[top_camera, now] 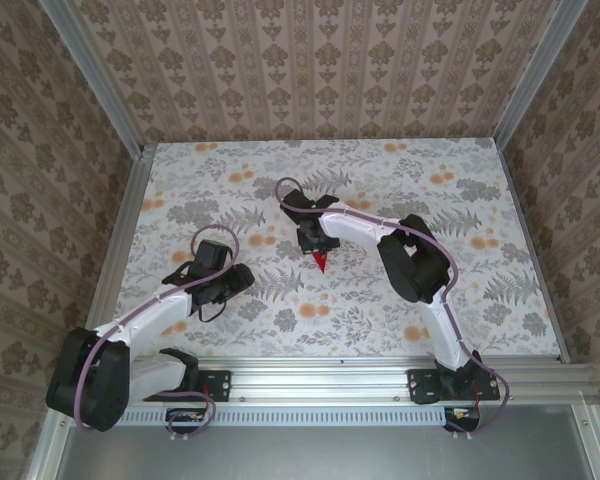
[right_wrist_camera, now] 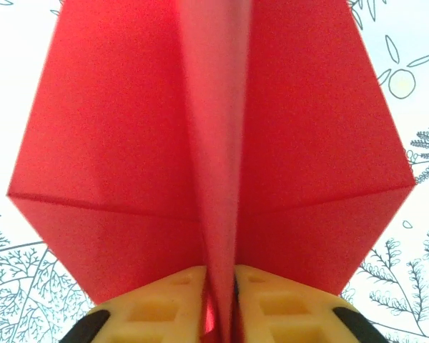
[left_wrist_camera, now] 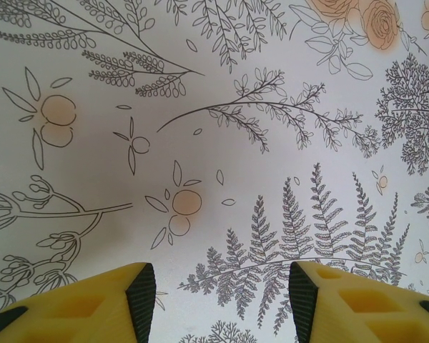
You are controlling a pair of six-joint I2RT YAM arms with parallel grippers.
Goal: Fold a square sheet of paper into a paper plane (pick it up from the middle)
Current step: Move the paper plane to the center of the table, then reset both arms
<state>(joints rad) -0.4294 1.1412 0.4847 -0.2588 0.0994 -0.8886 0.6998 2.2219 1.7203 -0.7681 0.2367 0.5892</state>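
The paper plane (right_wrist_camera: pixel 129 143) is bright red paper, its two wings spread to either side of a raised centre crease. My right gripper (right_wrist_camera: pixel 220 307) is shut on that crease, its yellow fingers (right_wrist_camera: pixel 164 307) pinching the fold. From above, only a small red tip of the plane (top_camera: pixel 321 262) pokes out below the right gripper (top_camera: pixel 315 242) near the table's middle. My left gripper (left_wrist_camera: pixel 222 300) is open over bare tablecloth, nothing between its fingers (left_wrist_camera: pixel 121 300). In the top view it (top_camera: pixel 235 280) hovers left of the plane.
The table (top_camera: pixel 400 180) carries a floral cloth with ferns and orange blossoms. Patterned walls and metal posts close it in on three sides, and a metal rail (top_camera: pixel 330 375) runs along the near edge.
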